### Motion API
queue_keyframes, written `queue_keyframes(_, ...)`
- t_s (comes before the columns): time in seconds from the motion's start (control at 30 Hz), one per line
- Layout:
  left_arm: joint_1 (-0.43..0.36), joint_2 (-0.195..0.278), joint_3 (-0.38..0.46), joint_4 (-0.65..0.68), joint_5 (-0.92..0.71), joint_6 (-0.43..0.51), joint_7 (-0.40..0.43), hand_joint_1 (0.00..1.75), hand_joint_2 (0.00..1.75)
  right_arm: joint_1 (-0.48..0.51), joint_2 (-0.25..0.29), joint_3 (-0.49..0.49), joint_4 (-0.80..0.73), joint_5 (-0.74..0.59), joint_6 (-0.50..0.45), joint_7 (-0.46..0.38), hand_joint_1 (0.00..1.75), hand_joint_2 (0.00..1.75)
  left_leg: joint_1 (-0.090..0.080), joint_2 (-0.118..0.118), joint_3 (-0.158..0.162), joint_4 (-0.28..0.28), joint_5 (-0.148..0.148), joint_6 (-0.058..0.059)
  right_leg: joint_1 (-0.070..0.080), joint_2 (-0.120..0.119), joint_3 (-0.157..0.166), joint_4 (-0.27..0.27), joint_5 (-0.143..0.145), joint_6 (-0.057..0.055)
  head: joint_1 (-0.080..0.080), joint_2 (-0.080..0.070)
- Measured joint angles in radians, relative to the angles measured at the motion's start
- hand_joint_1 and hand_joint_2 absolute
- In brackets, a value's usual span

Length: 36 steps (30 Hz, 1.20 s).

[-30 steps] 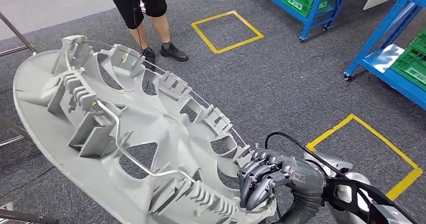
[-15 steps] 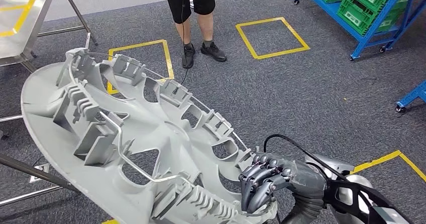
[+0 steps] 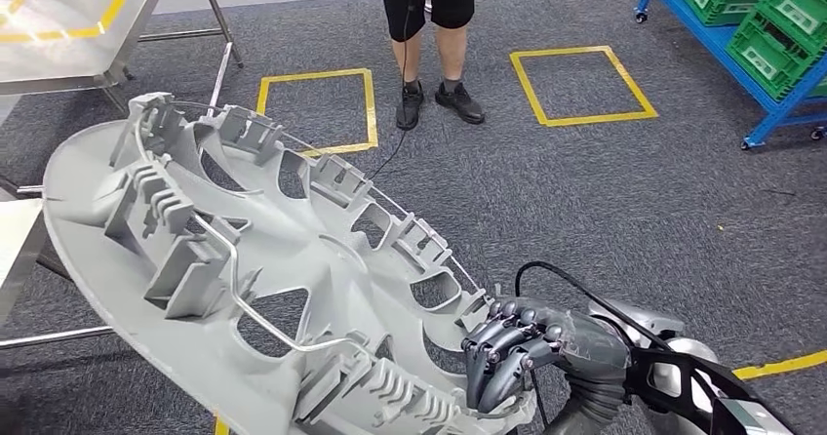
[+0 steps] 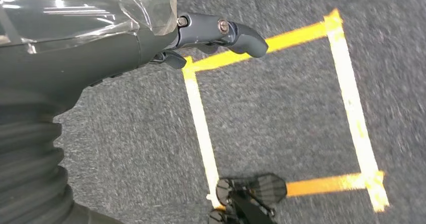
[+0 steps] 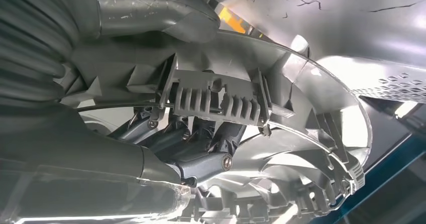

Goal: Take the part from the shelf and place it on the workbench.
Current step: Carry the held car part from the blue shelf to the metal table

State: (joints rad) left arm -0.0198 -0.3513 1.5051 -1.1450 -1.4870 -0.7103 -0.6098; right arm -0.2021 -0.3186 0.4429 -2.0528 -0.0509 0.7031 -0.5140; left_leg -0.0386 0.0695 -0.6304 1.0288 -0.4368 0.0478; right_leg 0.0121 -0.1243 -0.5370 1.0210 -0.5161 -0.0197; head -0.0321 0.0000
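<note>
The part is a large grey plastic wheel cover (image 3: 244, 259), seen from its ribbed back with a wire ring around it. It is tilted and held in the air over the carpet, spanning the left and middle of the head view. My right hand (image 3: 517, 352) grips its near rim at the lower right, fingers curled over the edge. In the right wrist view the dark fingers (image 5: 201, 148) clamp behind a ribbed clip of the wheel cover (image 5: 216, 98). My left hand (image 4: 100, 38) hangs over the floor with a finger stretched out and nothing in it.
A metal workbench (image 3: 68, 25) with yellow tape stands at the upper left, its legs reaching down to the carpet. A person (image 3: 429, 25) stands ahead between two yellow floor squares (image 3: 317, 108). A blue rack with green crates (image 3: 770, 25) is at the upper right.
The camera has turned left, so the floor, the person and the rack slide right and the workbench comes into view. My right hand keeps its grip on the wheel cover.
</note>
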Motion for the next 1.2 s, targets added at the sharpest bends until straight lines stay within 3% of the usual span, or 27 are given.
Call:
queue_keyframes(0.03,0.001,0.001,0.000,-0.001,0.000,0.000,0.000,0.00,1.75,0.000,0.000,0.000,0.000,0.000,0.000,0.000,1.61,1.75,0.004,-0.014,0.008,-0.010,0.005,0.002,0.000,-0.002,0.002,0.000,-0.003,0.003,0.000,0.000)
queue_keyframes(0.1,0.000,0.001,0.000,-0.001,0.000,0.000,-0.002,0.00,1.75,0.001,-0.001,-0.002,0.000,-0.001,0.000,-0.002,1.61,1.75,0.013,-0.042,0.029,-0.034,0.016,0.008,-0.003,0.043,-0.009,0.033,-0.018,0.006,0.002,0.000)
queue_keyframes(0.17,-0.005,-0.001,-0.001,0.000,-0.001,0.001,-0.004,0.00,1.75,0.002,-0.002,-0.003,0.000,-0.002,0.001,-0.007,1.61,1.75,0.021,-0.070,0.040,-0.045,0.022,0.011,-0.010,0.104,-0.066,0.142,-0.057,0.007,0.005,0.000)
queue_keyframes(0.23,-0.009,-0.002,0.000,0.002,-0.001,0.002,-0.005,0.00,1.75,0.004,-0.003,-0.005,0.001,-0.002,0.002,-0.012,1.61,1.75,0.024,-0.102,0.040,-0.045,0.022,0.010,-0.018,0.119,-0.136,0.256,-0.088,0.015,0.007,0.000)
queue_keyframes(0.27,-0.009,-0.003,0.000,0.004,-0.002,0.003,-0.006,0.00,1.75,0.004,-0.003,-0.005,0.001,-0.003,0.003,-0.013,1.61,1.75,0.026,-0.119,0.041,-0.044,0.021,0.008,-0.023,0.120,-0.152,0.270,-0.083,0.024,0.007,0.000)
queue_keyframes(0.3,-0.008,-0.003,0.000,0.005,-0.002,0.004,-0.006,0.00,1.75,0.004,-0.003,-0.005,0.002,-0.003,0.004,-0.014,1.61,1.75,0.029,-0.136,0.042,-0.042,0.019,0.005,-0.028,0.122,-0.148,0.243,-0.060,0.037,0.007,0.000)
queue_keyframes(0.37,-0.008,-0.003,0.000,0.006,-0.002,0.006,-0.007,0.00,1.75,0.004,-0.002,-0.006,0.002,-0.003,0.005,-0.015,1.61,1.75,0.036,-0.169,0.043,-0.033,0.013,-0.006,-0.038,0.143,-0.096,0.112,0.007,0.062,0.008,0.000)
queue_keyframes(0.4,-0.008,-0.002,0.000,0.007,-0.002,0.007,-0.007,0.00,1.75,0.003,-0.002,-0.006,0.003,-0.003,0.005,-0.016,1.61,1.75,0.038,-0.182,0.040,-0.025,0.008,-0.013,-0.041,0.156,-0.071,0.055,0.032,0.064,0.009,0.000)
queue_keyframes(0.47,-0.006,-0.002,0.001,0.007,-0.004,0.008,-0.009,0.00,1.75,0.002,0.000,-0.006,0.004,-0.005,0.006,-0.018,1.61,1.75,0.039,-0.201,0.031,-0.016,0.003,-0.027,-0.038,0.167,-0.051,0.012,0.048,0.048,0.011,0.000)
queue_keyframes(0.53,-0.002,-0.002,0.001,0.007,-0.010,0.006,-0.011,0.00,1.75,0.001,0.004,-0.007,0.004,-0.006,0.008,-0.021,1.61,1.75,0.042,-0.210,0.024,-0.014,0.002,-0.035,-0.034,0.151,-0.050,0.010,0.050,0.028,0.011,0.000)
queue_keyframes(0.6,0.002,-0.001,0.002,0.006,-0.016,0.005,-0.014,0.00,1.75,0.000,0.008,-0.008,0.005,-0.006,0.008,-0.022,1.61,1.75,0.042,-0.172,0.009,0.017,-0.016,-0.044,-0.035,0.133,-0.044,0.007,0.049,0.016,0.006,0.000)
queue_keyframes(0.67,0.001,0.001,0.001,0.005,-0.020,0.004,-0.017,0.00,1.75,0.000,0.011,-0.010,0.005,-0.007,0.008,-0.026,1.61,1.75,0.042,-0.108,-0.044,0.124,-0.066,-0.052,-0.032,0.113,-0.039,0.006,0.044,0.004,0.000,0.000)
queue_keyframes(0.73,0.000,0.002,0.001,0.006,-0.022,0.004,-0.020,0.00,1.75,0.002,0.012,-0.013,0.005,-0.009,0.009,-0.031,1.61,1.75,0.046,-0.081,-0.116,0.253,-0.111,-0.055,-0.025,0.089,-0.037,0.006,0.040,-0.004,-0.002,0.000)
queue_keyframes(0.77,0.000,0.002,0.001,0.006,-0.024,0.003,-0.022,0.00,1.75,0.003,0.012,-0.015,0.006,-0.009,0.010,-0.032,1.61,1.75,0.047,-0.077,-0.136,0.280,-0.111,-0.055,-0.022,0.077,-0.036,0.007,0.037,-0.005,-0.003,0.000)
queue_keyframes(0.8,0.000,0.002,0.001,0.006,-0.026,0.002,-0.023,0.00,1.75,0.003,0.012,-0.017,0.006,-0.009,0.011,-0.033,1.61,1.75,0.047,-0.074,-0.134,0.266,-0.093,-0.054,-0.019,0.065,-0.034,0.007,0.034,-0.006,-0.003,0.000)
queue_keyframes(0.83,0.000,0.003,0.001,0.006,-0.029,0.002,-0.024,0.00,1.75,0.003,0.013,-0.019,0.006,-0.009,0.013,-0.034,1.61,1.75,0.046,-0.068,-0.109,0.211,-0.060,-0.050,-0.017,0.053,-0.031,0.006,0.031,-0.006,-0.003,0.000)
queue_keyframes(0.9,-0.001,0.005,0.001,0.006,-0.033,0.002,-0.028,0.00,1.75,0.003,0.016,-0.022,0.007,-0.009,0.014,-0.035,1.61,1.75,0.036,-0.028,-0.037,0.070,-0.003,-0.037,-0.011,0.032,-0.022,0.006,0.024,-0.004,-0.002,0.000)
queue_keyframes(0.97,-0.002,0.007,0.001,0.006,-0.035,0.003,-0.031,0.00,1.75,0.004,0.019,-0.025,0.007,-0.009,0.014,-0.036,1.61,1.75,0.024,-0.002,-0.003,0.004,0.009,-0.026,-0.008,0.013,-0.017,0.005,0.017,0.002,-0.001,0.000)
queue_keyframes(1.03,-0.001,0.010,0.001,0.006,-0.038,0.005,-0.033,0.00,1.75,0.004,0.022,-0.026,0.006,-0.008,0.014,-0.037,1.61,1.75,0.020,-0.020,0.001,-0.006,0.007,-0.019,-0.008,-0.007,-0.011,0.001,0.013,0.011,-0.002,0.000)
queue_keyframes(1.07,0.001,0.011,0.001,0.006,-0.040,0.006,-0.034,0.00,1.75,0.004,0.024,-0.027,0.007,-0.007,0.014,-0.037,1.61,1.75,0.021,-0.034,0.009,-0.015,0.012,-0.015,-0.009,-0.001,-0.010,0.003,0.010,0.015,-0.001,0.000)
queue_keyframes(1.13,0.000,0.012,0.001,0.006,-0.041,0.009,-0.035,0.00,1.75,0.006,0.025,-0.031,0.007,-0.006,0.014,-0.038,1.61,1.75,0.029,-0.059,0.030,-0.036,0.023,-0.007,-0.013,0.052,-0.029,0.051,-0.012,0.017,0.001,0.000)
queue_keyframes(1.2,-0.004,0.011,0.001,0.007,-0.041,0.009,-0.036,0.00,1.75,0.009,0.024,-0.034,0.007,-0.006,0.014,-0.039,1.61,1.75,0.035,-0.085,0.035,-0.042,0.027,-0.004,-0.018,0.108,-0.096,0.177,-0.057,0.014,0.005,0.000)
